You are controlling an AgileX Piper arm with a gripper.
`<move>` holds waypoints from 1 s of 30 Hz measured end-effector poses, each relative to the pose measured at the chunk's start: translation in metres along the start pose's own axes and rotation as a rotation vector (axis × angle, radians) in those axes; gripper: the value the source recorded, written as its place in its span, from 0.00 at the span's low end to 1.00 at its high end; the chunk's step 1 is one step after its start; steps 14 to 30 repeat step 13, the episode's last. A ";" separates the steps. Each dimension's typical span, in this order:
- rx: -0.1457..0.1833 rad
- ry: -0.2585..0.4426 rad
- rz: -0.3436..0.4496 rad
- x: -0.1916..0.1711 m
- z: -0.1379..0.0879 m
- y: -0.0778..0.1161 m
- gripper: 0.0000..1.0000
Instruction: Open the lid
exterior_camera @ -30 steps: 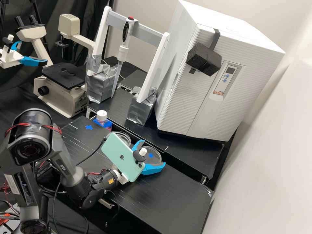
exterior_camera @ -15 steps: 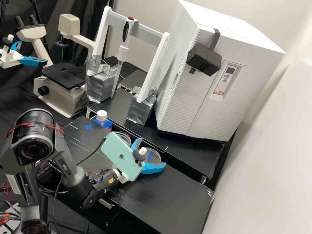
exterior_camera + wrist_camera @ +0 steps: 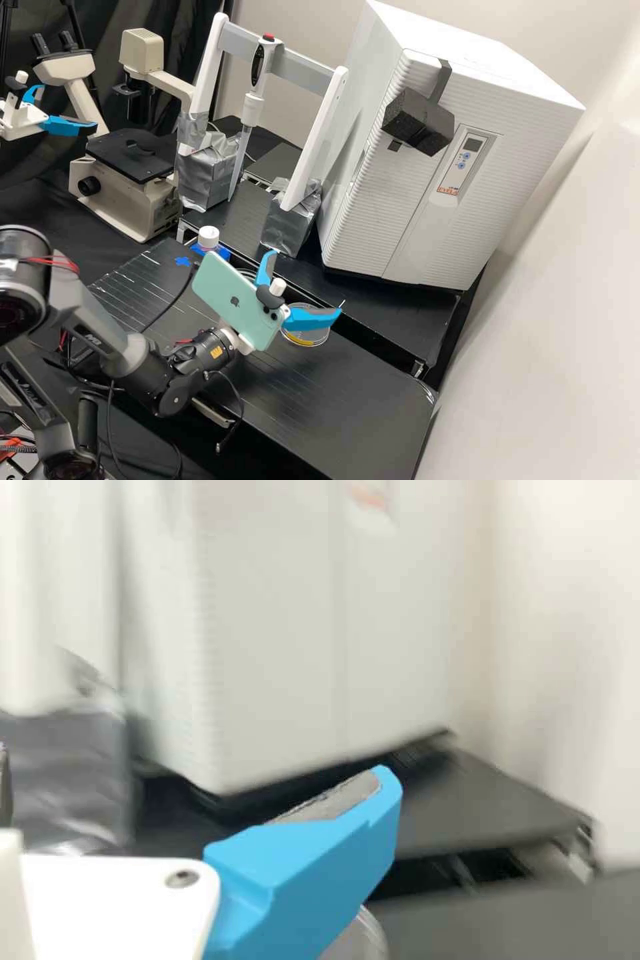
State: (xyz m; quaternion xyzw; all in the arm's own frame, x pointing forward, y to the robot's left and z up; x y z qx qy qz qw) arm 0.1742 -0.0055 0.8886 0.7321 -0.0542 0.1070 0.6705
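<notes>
Black bench (image 3: 363,397), white cabinet (image 3: 373,233) behind. Clear dish (image 3: 308,342) sits on the bench near the gripper (image 3: 307,282); can't tell if its lid is on. Gripper spread wide, nothing held. If lid's on, best to centre over it, come straight down, pinch only the lid's rim, lightly, lift level so the dish doesn't drag.
</notes>
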 end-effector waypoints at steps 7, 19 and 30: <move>0.057 0.210 -0.079 -0.003 -0.043 -0.026 1.00; 0.117 0.284 -0.121 -0.008 -0.059 -0.037 1.00; 0.117 0.284 -0.121 -0.008 -0.059 -0.037 1.00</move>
